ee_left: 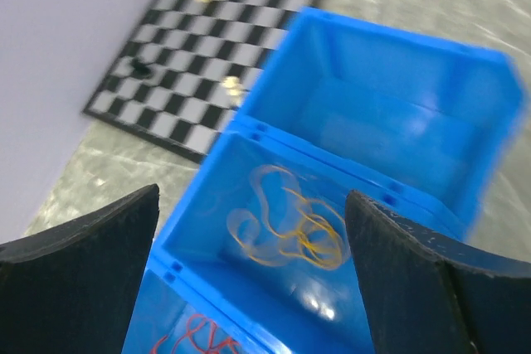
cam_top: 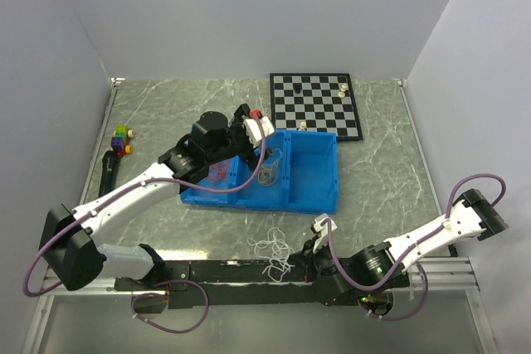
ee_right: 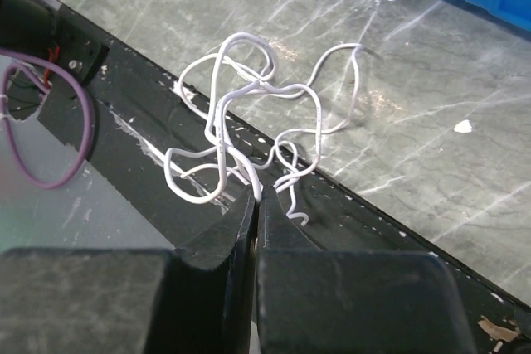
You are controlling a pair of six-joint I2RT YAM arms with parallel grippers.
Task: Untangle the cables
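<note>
And there was the left gripper [ee_left: 251, 198], hanging over the blue bin [ee_left: 377, 43] with its jaws spread wide and nothing between them. Directly beneath, in the middle compartment, lay the yellow-orange cable [ee_left: 290, 234], loose loops on the bin floor; the red cable [ee_left: 195, 339] sat alone in the compartment next door. Freed strands into the bin, that looked like the scheme, each kept away from the tangle so it couldn't snarl again. Down at the near edge of the bench [cam_top: 373, 163], the right gripper [ee_right: 255, 196] had its jaws pressed together on a strand of the white cable [ee_right: 249, 101], the rest a springy knot of loops standing up over the black rail [ee_right: 141, 155]. A pinch at one end made sense: it anchored the clump for teasing apart. The right-hand compartment held no cable I could see, and I'd judge the white one was bound there
</note>
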